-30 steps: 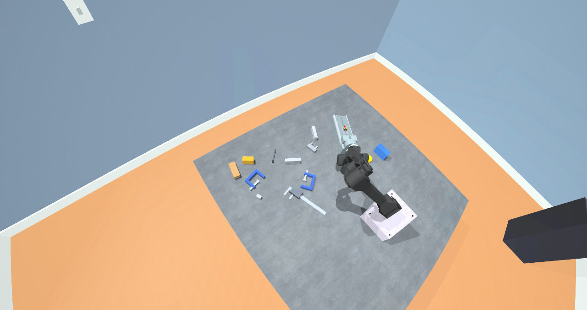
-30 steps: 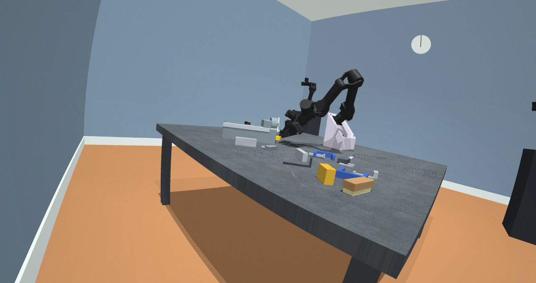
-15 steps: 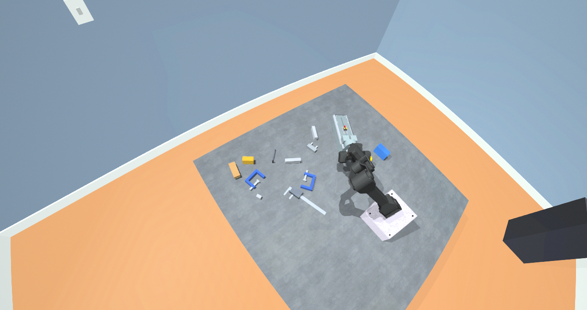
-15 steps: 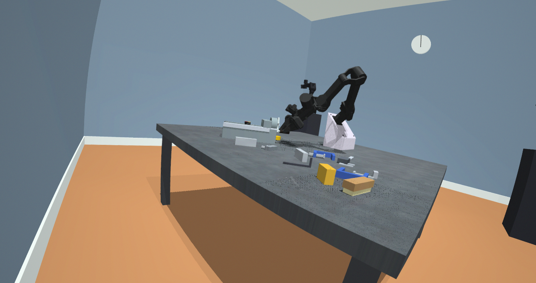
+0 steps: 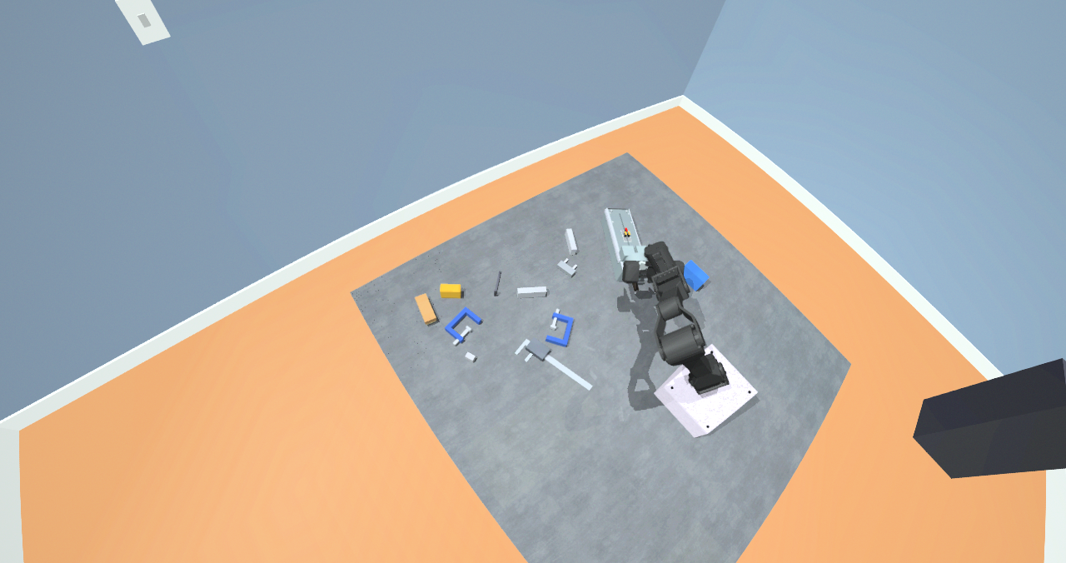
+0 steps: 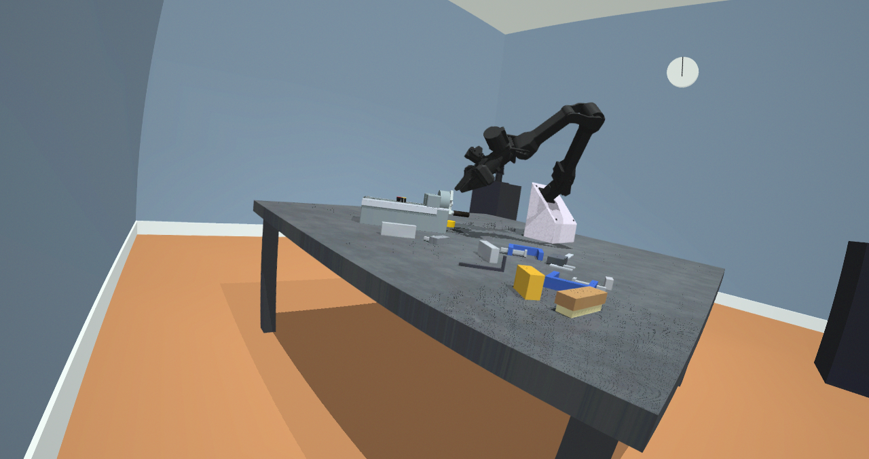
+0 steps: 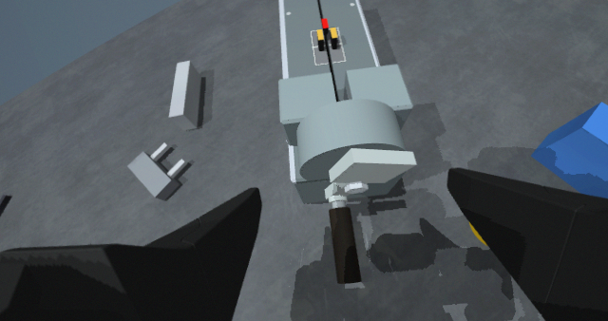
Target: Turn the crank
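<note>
The machine [image 5: 615, 233] [image 6: 404, 214] [image 7: 301, 19] is a long grey box with a slotted top and a round drum at its near end. Its crank handle [image 6: 461, 214] [image 7: 345, 250] is dark brown and points back toward the arm. The red pointer [image 7: 325, 24] stands in the slot at the two brass marks [image 7: 320, 35] [image 7: 333, 33]; its tip shows slightly beyond them in the wrist view, and whether it is exactly level I cannot tell. My gripper [image 6: 459, 189] [image 7: 351, 187] is wide open and empty, above the handle and apart from it.
A blue block [image 5: 695, 276] [image 7: 577, 155] lies right of the machine. A yellow object [image 6: 451, 224] [image 7: 476, 235] is partly hidden by my right finger. A pale bar [image 5: 570, 241] [image 7: 184, 95] and a two-pronged grey piece [image 5: 567, 267] [image 7: 154, 175] lie left. Clamps and blocks lie farther left.
</note>
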Controlling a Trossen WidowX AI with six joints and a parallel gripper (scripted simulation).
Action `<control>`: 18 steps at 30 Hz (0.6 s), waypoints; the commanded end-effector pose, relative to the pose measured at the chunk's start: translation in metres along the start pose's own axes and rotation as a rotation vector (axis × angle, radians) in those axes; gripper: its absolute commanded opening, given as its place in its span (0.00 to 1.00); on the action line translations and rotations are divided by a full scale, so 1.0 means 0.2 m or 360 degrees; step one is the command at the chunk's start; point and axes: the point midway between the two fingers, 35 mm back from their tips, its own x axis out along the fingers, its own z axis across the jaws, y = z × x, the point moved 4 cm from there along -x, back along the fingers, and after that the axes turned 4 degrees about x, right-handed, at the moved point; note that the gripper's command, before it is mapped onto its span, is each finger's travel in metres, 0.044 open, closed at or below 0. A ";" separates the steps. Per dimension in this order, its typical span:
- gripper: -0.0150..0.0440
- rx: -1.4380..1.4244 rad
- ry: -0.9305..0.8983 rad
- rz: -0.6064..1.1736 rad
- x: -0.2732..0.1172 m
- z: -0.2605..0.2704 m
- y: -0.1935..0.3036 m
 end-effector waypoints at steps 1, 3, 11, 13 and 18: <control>1.00 -0.0010 -0.0018 -0.0025 -0.14 0.02 -0.15; 1.00 -0.0009 -0.0020 -0.0027 -0.21 0.02 -0.19; 1.00 -0.0080 -0.0036 0.0002 -0.18 0.02 -0.31; 1.00 -0.0112 -0.0044 0.0015 -0.15 0.01 -0.35; 1.00 -0.0189 -0.0066 0.0045 -0.07 -0.01 -0.45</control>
